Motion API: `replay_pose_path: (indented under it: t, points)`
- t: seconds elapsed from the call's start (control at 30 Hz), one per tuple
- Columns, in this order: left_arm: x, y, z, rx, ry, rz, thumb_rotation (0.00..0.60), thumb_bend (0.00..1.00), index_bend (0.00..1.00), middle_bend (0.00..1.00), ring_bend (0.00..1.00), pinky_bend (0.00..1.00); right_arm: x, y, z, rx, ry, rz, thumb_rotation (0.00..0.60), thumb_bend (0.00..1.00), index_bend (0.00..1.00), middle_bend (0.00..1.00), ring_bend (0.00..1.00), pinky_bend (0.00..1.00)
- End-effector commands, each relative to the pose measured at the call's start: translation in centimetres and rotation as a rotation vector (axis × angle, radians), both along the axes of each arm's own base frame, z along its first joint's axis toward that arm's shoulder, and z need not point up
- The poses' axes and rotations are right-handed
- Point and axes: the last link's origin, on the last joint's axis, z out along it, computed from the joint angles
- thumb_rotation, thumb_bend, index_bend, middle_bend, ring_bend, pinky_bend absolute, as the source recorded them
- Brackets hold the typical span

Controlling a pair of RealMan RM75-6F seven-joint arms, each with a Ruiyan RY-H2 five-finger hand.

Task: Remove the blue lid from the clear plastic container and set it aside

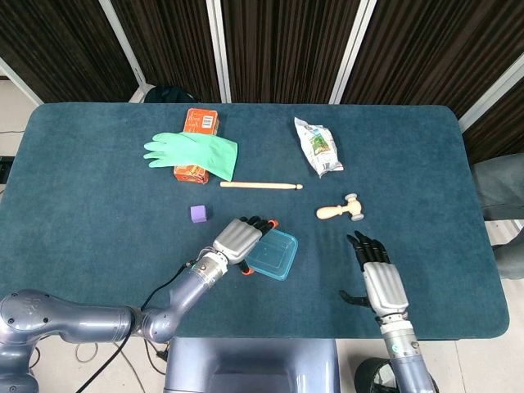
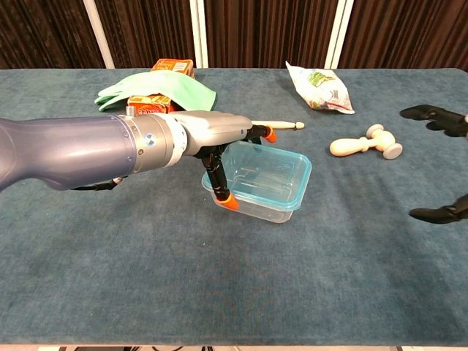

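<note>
Clear plastic container [image 2: 257,199], lidded, near the front middle of the desk [image 1: 98,237]; blue lid [image 2: 269,175] sits on top, seated squarely on the rim. Left hand [image 1: 238,241] at the container's left end: fingers [image 2: 227,201] reach down the near-left corner while others lie along the far-left edge, so the hand grips that end of the lid and box; which of the two bears the hold cannot be told. Right hand [image 1: 379,278] well apart to the right, fingers spread, holding nothing, palm turned toward the container; the chest view shows only its dark fingertips [image 2: 430,113] at the frame edge. Step in hand, by judgement: brace the box with the left hand while the right hand comes across to take the lid's free right edge. Best practice: press the box down onto the desk, hook the right lip from below, peel upward from that corner, not pull straight, and keep the light box from tipping or sliding. Setting-down spot: bare cloth to the right front, short of the wooden mallet [image 1: 340,211]. Elsewhere: purple cube [image 1: 198,214], wooden stick [image 1: 260,186].
</note>
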Motion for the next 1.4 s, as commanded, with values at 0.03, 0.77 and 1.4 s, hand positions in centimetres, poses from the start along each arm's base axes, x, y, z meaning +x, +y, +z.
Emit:
replay_pose_path:
  t: [0.03,0.77,1.4]
  points:
    - [0.2,-0.2,-0.1,-0.007,-0.022,0.013,0.6,0.1,0.1,0.19,0.11,0.27,0.9,-0.2,-0.6,0.0,-0.013,0.005,0.6,0.23,0.0,0.0,0.0,0.0]
    - [1.5,-1.5,-1.2,-0.02,-0.062,0.024,0.6,0.1,0.11,0.19,0.12,0.29,4.0,-0.6,-3.9,0.017,-0.034,0.013,0.6,0.23,0.0,0.0,0.0,0.0]
    - [1.7,-1.9,-2.0,-0.024,-0.078,0.049,0.6,0.1,0.11,0.19,0.12,0.29,4.5,0.0,-5.1,0.04,-0.05,0.002,0.6,0.23,0.0,0.0,0.0,0.0]
